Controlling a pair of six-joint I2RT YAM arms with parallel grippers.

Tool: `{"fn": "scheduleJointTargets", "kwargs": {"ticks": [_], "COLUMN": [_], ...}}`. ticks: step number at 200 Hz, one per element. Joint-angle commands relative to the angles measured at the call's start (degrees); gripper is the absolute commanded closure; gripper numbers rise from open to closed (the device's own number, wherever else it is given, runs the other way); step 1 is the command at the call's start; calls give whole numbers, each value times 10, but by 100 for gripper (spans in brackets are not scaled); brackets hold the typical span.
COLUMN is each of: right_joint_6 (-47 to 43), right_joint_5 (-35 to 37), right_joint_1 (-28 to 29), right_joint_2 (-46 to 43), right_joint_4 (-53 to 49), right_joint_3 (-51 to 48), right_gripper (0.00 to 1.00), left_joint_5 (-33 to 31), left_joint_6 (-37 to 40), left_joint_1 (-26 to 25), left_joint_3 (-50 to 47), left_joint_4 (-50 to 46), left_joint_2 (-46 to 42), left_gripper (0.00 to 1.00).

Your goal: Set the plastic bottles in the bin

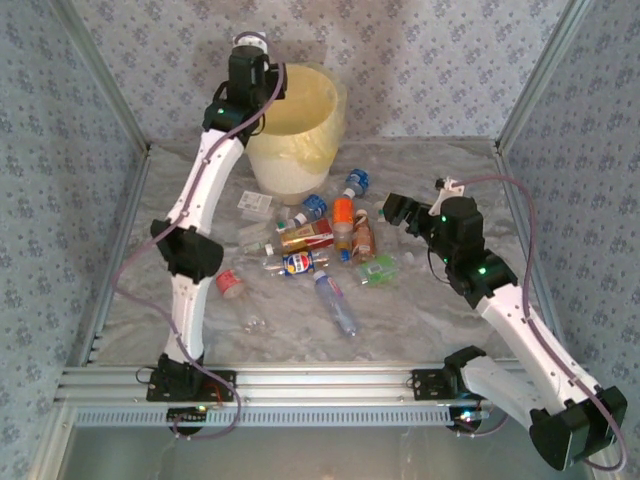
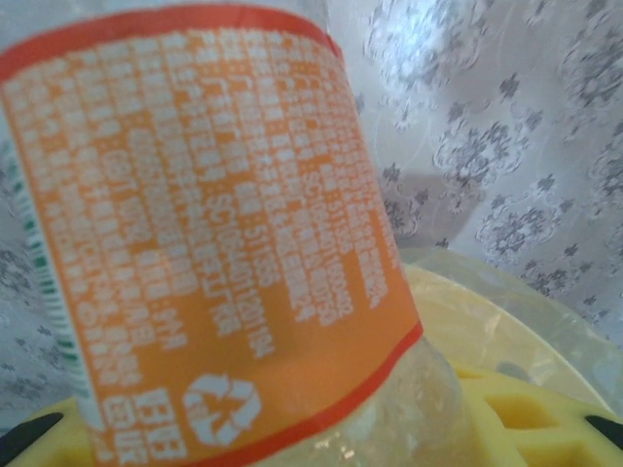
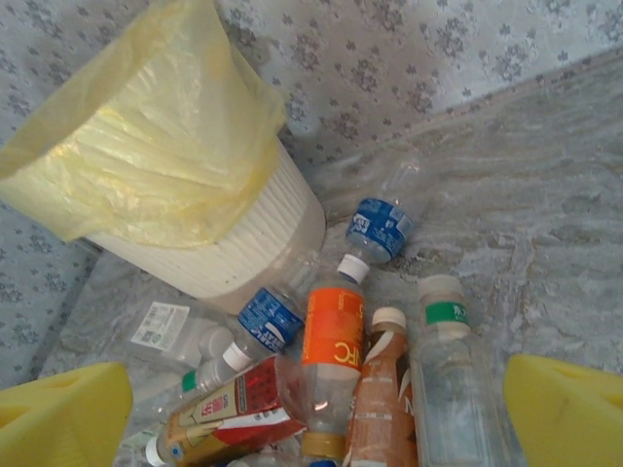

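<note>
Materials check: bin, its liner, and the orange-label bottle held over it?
Bin: looks like rigid cream plastic, matte, ribbed wall.
Liner: thin translucent yellowish plastic film, crinkled and folded over the rim.
Orange-label bottle: clear glossy plastic, see-through below the label, which seems printed film, though paper can't be ruled out.

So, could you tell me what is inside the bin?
Its yellowish bag liner shows inside the bin; no bottle is visible there. The bottom is hidden behind the rim and the left gripper holding an orange-labelled bottle.
</note>
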Motion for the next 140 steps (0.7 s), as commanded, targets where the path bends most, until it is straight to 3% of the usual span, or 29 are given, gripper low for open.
{"fn": "scheduleJointTargets", "kwargs": {"ticks": [1, 25, 75, 119, 140], "right_joint_6": [8, 1, -5, -5, -5], "right_joint_5": [17, 28, 47, 66, 76], "right_joint_1": [4, 6, 6, 7, 6], "right_joint_2": [-5, -7, -11, -15, -23], "right_joint_4": [-11, -26, -45, -71, -87], "right_joint_3": [-5, -1, -3, 2, 1], "right_gripper": [0, 0, 0, 0, 0], "left_joint_5": [2, 0, -89, -163, -167], "left_joint_6": [-38, -60, -50, -28, -30], "left_joint_1": [-1, -1, 6, 9, 11], "left_joint_3": [102, 101, 100, 99, 99], "left_joint_4": [-142, -148, -165, -182, -191], "left_joint_2": [53, 74, 86, 90, 84], "left_gripper": [56, 54, 51, 42, 35]}}
